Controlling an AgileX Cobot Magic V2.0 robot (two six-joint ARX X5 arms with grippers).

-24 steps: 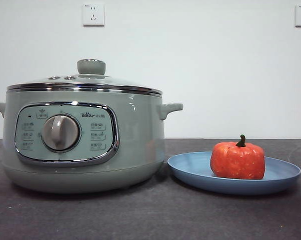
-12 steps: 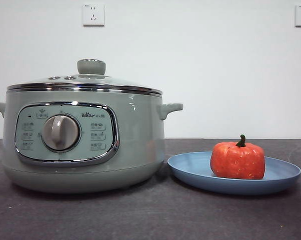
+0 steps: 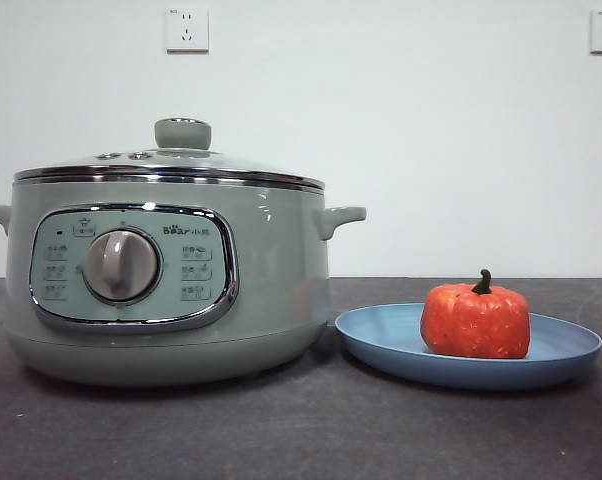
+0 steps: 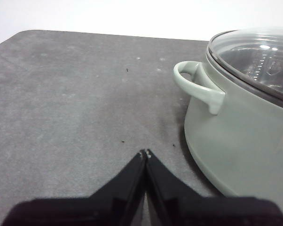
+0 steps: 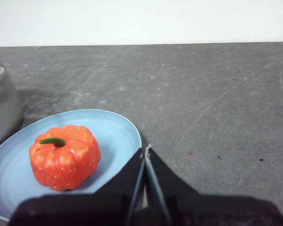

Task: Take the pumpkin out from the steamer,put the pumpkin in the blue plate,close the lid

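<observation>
The small ribbed orange toy pumpkin (image 3: 475, 320) sits on the shallow light-blue plate (image 3: 381, 345), right of the sage-green steamer (image 3: 271, 290) under its domed glass lid (image 3: 181, 160); the left gripper (image 4: 145, 153) and right gripper (image 5: 145, 149) are clenched, empty

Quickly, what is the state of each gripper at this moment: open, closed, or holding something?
Left gripper: closed, holding nothing, beside the steamer.
Right gripper: closed, holding nothing, near the blue plate with the pumpkin.
</observation>
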